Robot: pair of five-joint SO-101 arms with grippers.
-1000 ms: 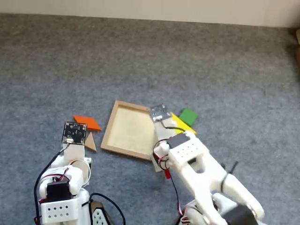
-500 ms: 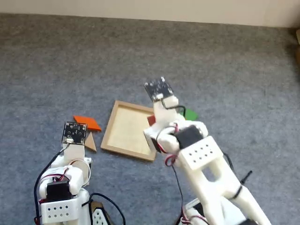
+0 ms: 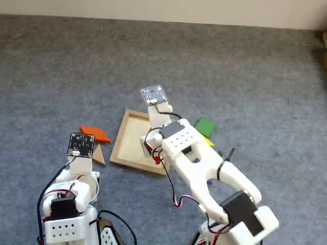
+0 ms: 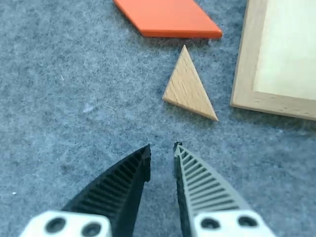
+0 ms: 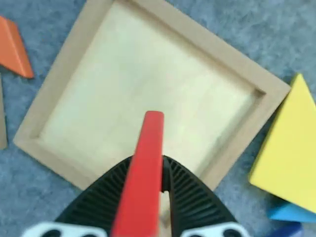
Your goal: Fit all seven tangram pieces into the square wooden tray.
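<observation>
While the square wooden tray [image 5: 58, 74] shows a bare floor, with none of the seven pieces laid in it yet, the step in hand looks like the first placement. The right gripper [image 5: 157, 168] hangs over the middle of the tray with its jaws clamped on a red piece [image 5: 150, 143], held edge-on so that only its thin side shows.

The next move, as I judge it, calls for lowering the piece until it lies flat on the tray floor. It should then go against a wall or into a corner before the jaws part, since a piece dropped loose in the centre would crowd the others.

In the high view the right arm stretches forward and across the desk, its wrist bent downward above the tray. The left arm sits folded back near its base, and the left gripper [image 4: 161, 150] points down at the grey desk covering. Its jaws are a narrow gap apart with nothing between them.

A wooden triangle [image 4: 188, 89] lies just ahead of it, beside the tray's outer rim, and an orange parallelogram [image 4: 165, 17] lies beyond that. On the tray's other side are a yellow triangle [image 5: 291, 138], a blue piece [image 5: 291, 212] and a green piece [image 3: 205, 125].
</observation>
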